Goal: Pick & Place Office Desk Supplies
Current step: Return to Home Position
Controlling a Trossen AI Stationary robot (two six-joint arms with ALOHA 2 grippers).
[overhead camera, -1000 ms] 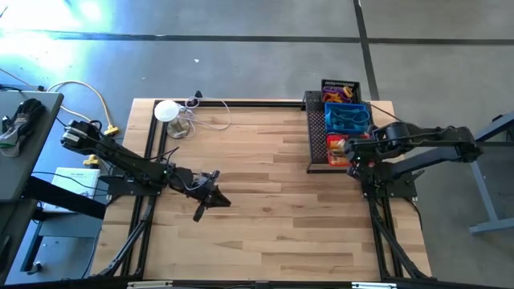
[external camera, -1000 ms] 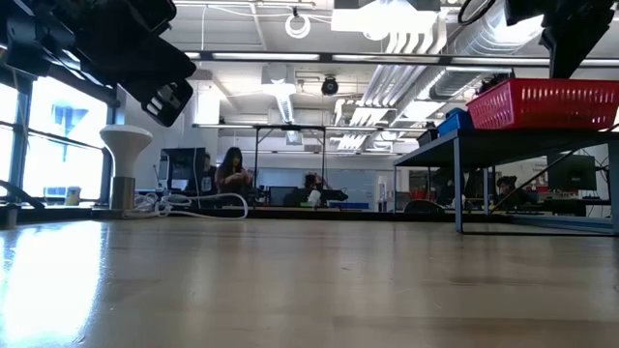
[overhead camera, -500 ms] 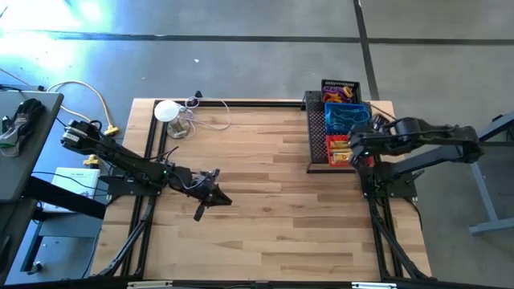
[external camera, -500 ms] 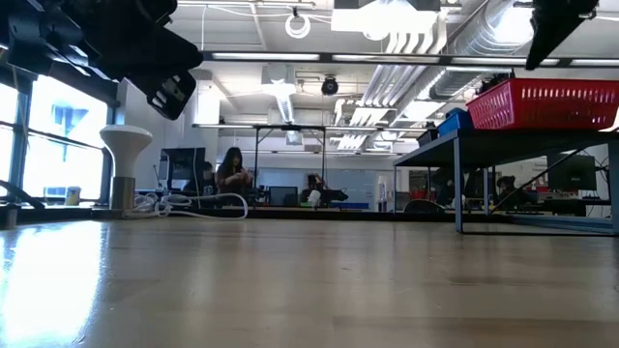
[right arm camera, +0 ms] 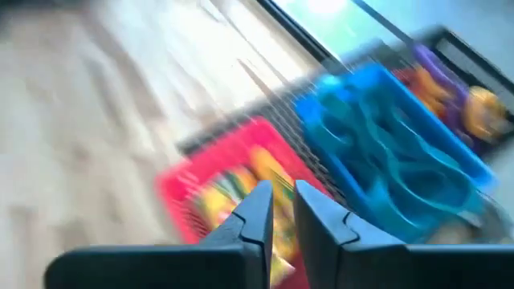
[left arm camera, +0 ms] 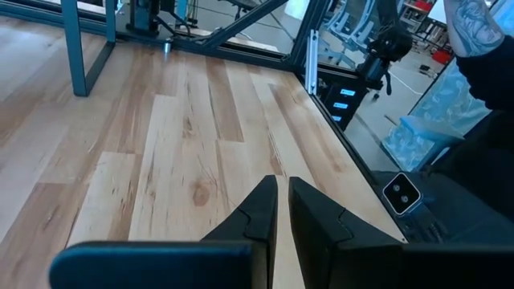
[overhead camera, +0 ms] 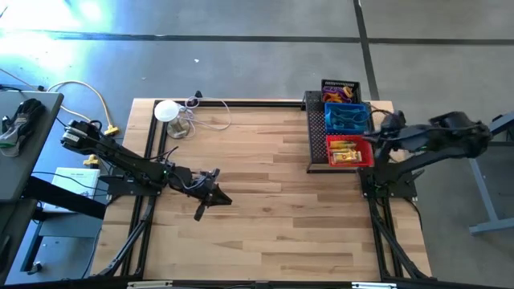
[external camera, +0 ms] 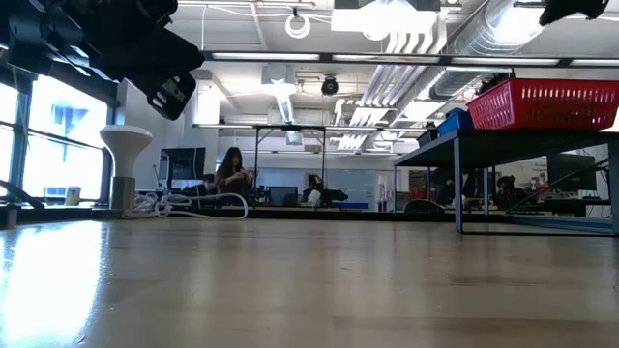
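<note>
**Wooden table** point(overhead camera: 265, 185): we see bare planks under left gripper point(left arm camera: 282, 185) and all round it.
- White round disc point(overhead camera: 166, 111) with cables point(overhead camera: 210, 120): on table, well apart from left gripper, at far edge.
- Black mesh shelf point(overhead camera: 316, 136): stands on legs on table, near right gripper point(right arm camera: 281, 189).

**On shelf**, we count three baskets in one row:
- red basket point(overhead camera: 348, 150), just beside right gripper
- blue basket point(overhead camera: 347, 116), touching red one, farther from that gripper
- black basket point(overhead camera: 340, 87), farthest from it
</note>
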